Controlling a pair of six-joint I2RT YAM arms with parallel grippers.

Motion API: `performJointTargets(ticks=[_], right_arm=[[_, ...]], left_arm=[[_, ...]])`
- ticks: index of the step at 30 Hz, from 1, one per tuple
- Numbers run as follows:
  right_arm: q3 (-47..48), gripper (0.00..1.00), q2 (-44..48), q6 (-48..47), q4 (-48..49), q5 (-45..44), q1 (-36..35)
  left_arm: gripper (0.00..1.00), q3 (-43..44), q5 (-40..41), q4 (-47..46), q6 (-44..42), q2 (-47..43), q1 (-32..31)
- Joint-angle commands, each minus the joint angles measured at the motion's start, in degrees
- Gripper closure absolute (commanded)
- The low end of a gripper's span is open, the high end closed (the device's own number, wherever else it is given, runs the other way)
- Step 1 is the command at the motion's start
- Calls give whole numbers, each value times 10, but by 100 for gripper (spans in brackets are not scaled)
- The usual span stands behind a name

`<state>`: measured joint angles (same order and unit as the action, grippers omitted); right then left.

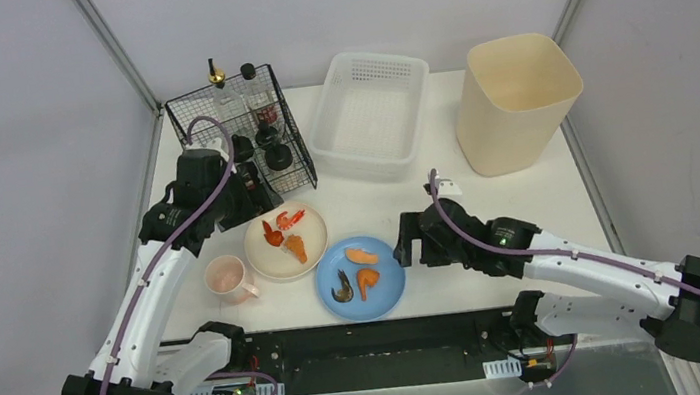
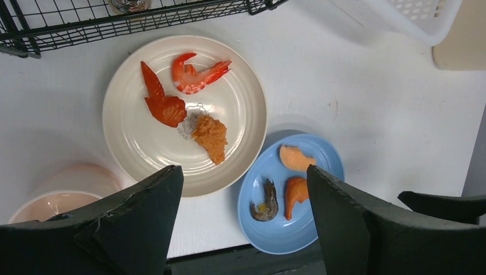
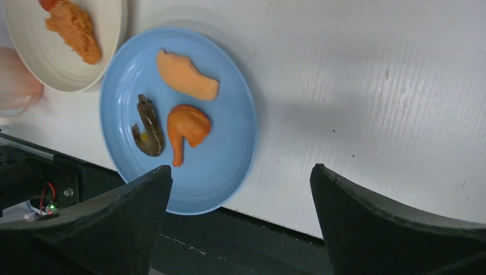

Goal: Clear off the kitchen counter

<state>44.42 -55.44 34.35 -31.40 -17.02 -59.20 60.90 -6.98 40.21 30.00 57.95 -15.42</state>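
On the white kitchen counter (image 1: pixel 489 211) stand a cream plate (image 1: pixel 266 258) and a blue plate (image 1: pixel 387 289). The cream plate (image 2: pixel 137 143) carries a red shrimp (image 2: pixel 198 74), a red claw (image 2: pixel 162 100) and an orange fried piece (image 2: pixel 211 136). The blue plate (image 3: pixel 223 149) holds a grey shrimp (image 3: pixel 148 126) and two orange pieces (image 3: pixel 186 74). A pink mug (image 1: pixel 228 278) sits left of the plates. My left gripper (image 1: pixel 247 195) (image 2: pixel 243 169) hovers open by the cream plate's far-left side. My right gripper (image 1: pixel 408 248) (image 3: pixel 240 168) is open and empty just right of the blue plate.
A black wire rack (image 1: pixel 238 136) with bottles stands at the back left, close behind my left gripper. A white perforated basket (image 1: pixel 362 164) sits at the back middle and a tall beige bin (image 1: pixel 516 102) at the back right. The blue plate lies near the counter's front edge.
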Motion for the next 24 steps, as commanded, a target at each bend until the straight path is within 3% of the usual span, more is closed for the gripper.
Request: performJointTargets(ticks=[1,14,24], right_arm=[[-37,7,-5,59,29,19,-4],[-117,20,-84,135,155,71,-4],[-154,38,-140,172,252,93,-5]], left_arm=[[19,-6,-5,4,5,-23,-5],[19,-23,-39,4,-11,-46,-4],[18,-28,-54,6,-24,-58,-5]])
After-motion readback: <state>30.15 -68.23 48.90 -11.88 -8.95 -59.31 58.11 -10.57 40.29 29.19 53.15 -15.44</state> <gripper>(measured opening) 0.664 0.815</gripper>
